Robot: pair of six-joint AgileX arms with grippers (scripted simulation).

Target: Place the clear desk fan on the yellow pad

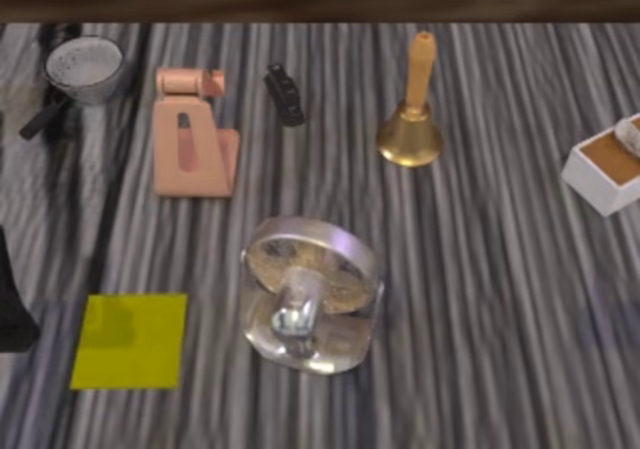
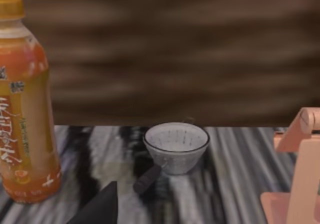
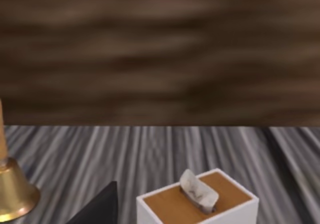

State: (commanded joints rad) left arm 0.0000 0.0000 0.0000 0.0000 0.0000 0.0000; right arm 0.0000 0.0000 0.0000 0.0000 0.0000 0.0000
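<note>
I cannot tell if my fingers are spread or pinched on either side. My left wrist view shows only one dark finger tip (image 2: 100, 206) low in the picture, and my right wrist view shows one dark tip (image 3: 102, 204) too. Neither hand holds anything. In the top view my left arm (image 1: 12, 309) is a dark shape at the left edge of the table, just beside the yellow pad (image 1: 130, 340). My right arm does not show there.

The clear desk fan (image 1: 312, 294) lies near the middle of the table, to the right of the pad and apart from it. It looks like glass, so I think it is hard, smooth and slippery, and it could crack if I squeeze hard or drop it. The round ring looks too wide for me. I would pinch the thin middle post gently.
</note>
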